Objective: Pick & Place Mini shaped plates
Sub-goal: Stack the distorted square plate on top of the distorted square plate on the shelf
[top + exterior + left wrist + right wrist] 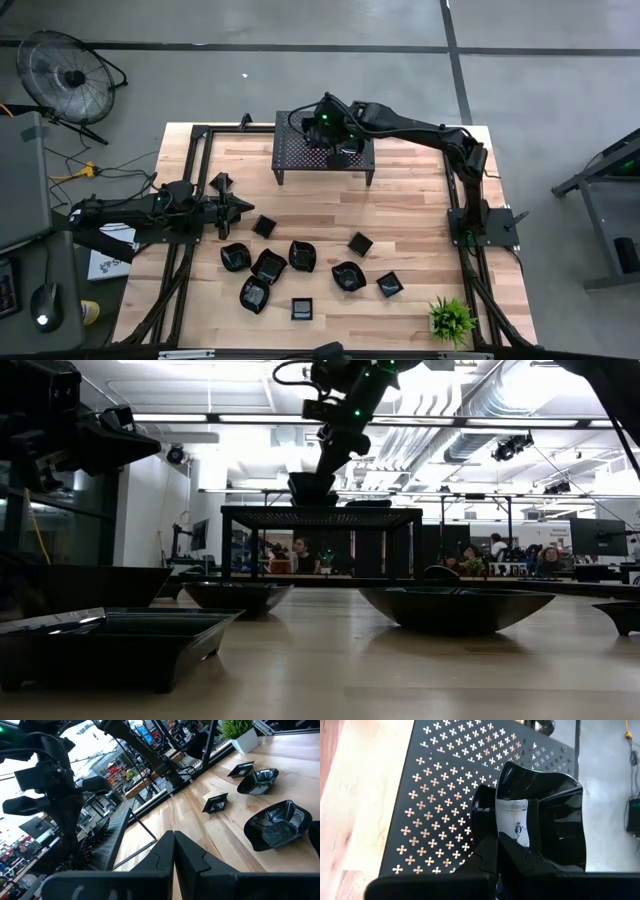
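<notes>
- Bare counter lies open at frame centre, between the perforated stand above and the scattered black dishes below.
- A potted plant blocks the lower right corner.

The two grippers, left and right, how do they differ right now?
The right gripper is shut on a mini plate over the perforated stand; the left gripper is shut on nothing. The right arm reaches across to the stand at the table's far side, while the left gripper hangs over the table's left part, beside the loose plates. Both are dark and two-fingered.
</notes>
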